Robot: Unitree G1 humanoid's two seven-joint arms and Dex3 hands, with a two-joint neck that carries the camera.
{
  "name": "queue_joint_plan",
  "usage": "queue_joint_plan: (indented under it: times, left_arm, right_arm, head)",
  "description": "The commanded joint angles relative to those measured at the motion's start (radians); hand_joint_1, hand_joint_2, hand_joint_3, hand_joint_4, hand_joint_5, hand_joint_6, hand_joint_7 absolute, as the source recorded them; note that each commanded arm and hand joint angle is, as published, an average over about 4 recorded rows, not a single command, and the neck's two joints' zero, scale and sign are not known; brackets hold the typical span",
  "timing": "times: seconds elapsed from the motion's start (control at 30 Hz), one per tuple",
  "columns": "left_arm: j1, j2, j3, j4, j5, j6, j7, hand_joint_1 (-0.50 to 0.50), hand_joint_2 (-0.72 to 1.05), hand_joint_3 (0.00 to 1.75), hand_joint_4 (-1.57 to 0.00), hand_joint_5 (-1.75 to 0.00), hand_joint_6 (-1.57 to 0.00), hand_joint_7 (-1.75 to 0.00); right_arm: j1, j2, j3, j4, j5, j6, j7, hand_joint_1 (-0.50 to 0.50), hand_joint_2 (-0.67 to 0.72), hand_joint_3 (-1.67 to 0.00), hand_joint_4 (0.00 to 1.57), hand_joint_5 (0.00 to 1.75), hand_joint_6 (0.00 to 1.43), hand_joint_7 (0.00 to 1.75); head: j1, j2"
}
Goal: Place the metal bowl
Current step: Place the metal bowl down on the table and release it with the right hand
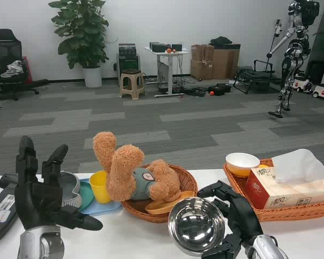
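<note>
Metal bowl gripped by right hand above table.

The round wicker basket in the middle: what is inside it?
In the round wicker basket lies a teddy bear and an orange plate. The bear covers whatever lies beneath it.

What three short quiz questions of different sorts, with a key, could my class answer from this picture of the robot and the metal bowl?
1. True or false: the left hand holds the metal bowl.
2. What lies in the round wicker basket? A) teddy bear B) tissue box C) yellow cup
3. Fill in: the small yellow and white bowl sits in the basket beside the ______.

Key
1. False: the right hand grips it, while the left is raised with fingers apart, holding nothing.
2. A: the teddy bear.
3. Tissue box.
</note>
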Motion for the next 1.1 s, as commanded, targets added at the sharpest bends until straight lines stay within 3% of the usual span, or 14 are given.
queue_joint_plan:
  times: [0.03, 0.1, 0.67, 1.1]
  left_arm:
    - [-0.022, -0.007, -0.003, 0.030, 0.004, -0.013, 0.002, -0.50, -0.55, 0.00, -0.64, -0.92, 0.00, 0.00]
    - [-0.023, -0.007, -0.003, 0.031, 0.004, -0.013, 0.002, -0.50, -0.55, 0.00, -0.64, -0.90, 0.00, 0.00]
    - [-0.027, -0.010, -0.007, 0.033, 0.004, -0.013, 0.002, -0.50, -0.55, 0.00, -0.64, -0.87, 0.00, 0.00]
    - [-0.029, -0.010, -0.011, 0.035, 0.004, -0.013, 0.003, -0.50, -0.55, 0.00, -0.64, -0.92, 0.00, -0.03]
  right_arm:
    - [-0.015, -0.011, 0.013, 0.013, 0.043, -0.015, 0.000, 0.33, 0.15, -0.93, 1.57, 1.07, 0.94, 1.19]
    - [-0.015, -0.011, 0.013, 0.014, 0.043, -0.015, 0.000, 0.31, 0.12, -0.95, 1.57, 1.07, 0.94, 1.19]
    - [-0.016, -0.017, 0.003, 0.035, 0.022, -0.022, -0.002, 0.31, 0.15, -0.89, 1.57, 1.07, 0.94, 1.19]
    - [0.034, -0.021, -0.063, 0.139, -0.018, -0.104, -0.012, 0.32, 0.14, -0.87, 1.57, 1.07, 0.95, 1.19]
  head:
    - [-0.006, -0.051]
    - [-0.004, -0.030]
    - [-0.029, -0.040]
    - [-0.053, -0.056]
